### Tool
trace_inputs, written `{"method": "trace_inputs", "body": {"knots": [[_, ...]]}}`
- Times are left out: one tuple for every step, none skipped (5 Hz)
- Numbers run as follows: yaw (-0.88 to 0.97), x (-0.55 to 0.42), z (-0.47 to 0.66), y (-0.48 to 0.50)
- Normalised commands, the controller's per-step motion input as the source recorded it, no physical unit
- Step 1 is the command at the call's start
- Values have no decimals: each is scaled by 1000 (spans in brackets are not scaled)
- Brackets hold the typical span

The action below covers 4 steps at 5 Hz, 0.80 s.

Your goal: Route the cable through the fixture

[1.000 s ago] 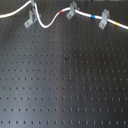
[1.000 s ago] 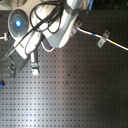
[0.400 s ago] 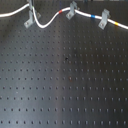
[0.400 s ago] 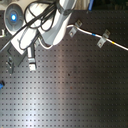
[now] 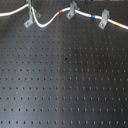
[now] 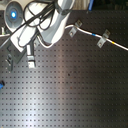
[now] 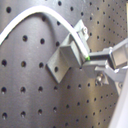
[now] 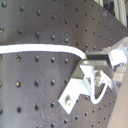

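- Cable (image 5: 50,21) runs white along the far edge of the black perforated table (image 5: 65,85) in the first exterior view, passing two grey clips (image 5: 71,10) with red, blue and yellow bands.
- Fixture (image 5: 31,19) stands nearest the first exterior view's left; both wrist views show the cable arching into it.
- Pincer (image 7: 95,62) sits just beside the fixture, apparently clamped on the cable.
- White arm (image 6: 47,27) leans low over the table in the second exterior view.

1. The arm (image 6: 47,27) has swung further toward the worktop's far left corner in the second exterior view.
2. The cable (image 5: 47,21) now dips slightly further left beside the fixture (image 5: 30,19) in the first exterior view.
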Motion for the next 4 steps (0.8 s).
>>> {"method": "trace_inputs", "body": {"knots": [[20,-113,253,84],[-77,-115,457,-94],[-234,-225,375,-252],[-74,-201,219,-102]]}}
